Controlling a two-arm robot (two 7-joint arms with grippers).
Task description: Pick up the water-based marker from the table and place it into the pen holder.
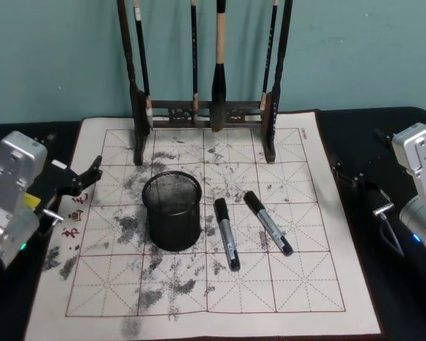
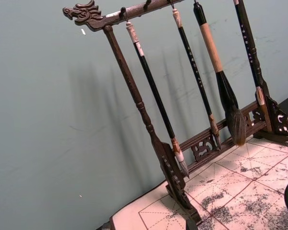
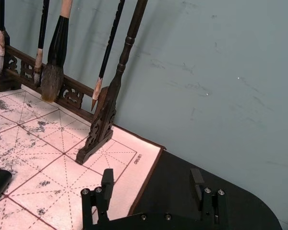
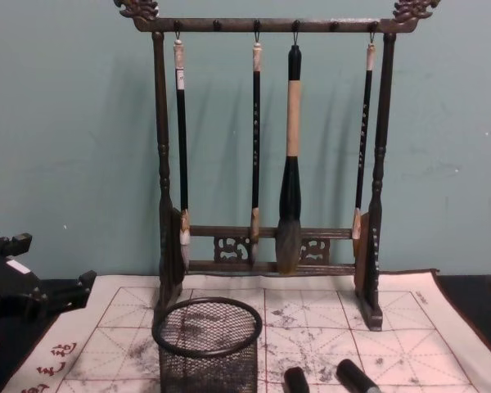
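Head view, two black markers [image 1: 226, 233], mesh pen holder [image 1: 174, 229]

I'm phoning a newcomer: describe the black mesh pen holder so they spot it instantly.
On the ink-stained white grid mat, find the tall dark wooden brush rack. Before its left post stands the round black wire-mesh pen holder, upright and see-through, unlike the two black markers lying right of it.

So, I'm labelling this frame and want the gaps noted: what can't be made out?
Markers: print too small in the head view to tell which is water-based.
Markers, chest view: all but their ends cut off by the bottom edge.
Holder, chest view: base cut off by the bottom edge.
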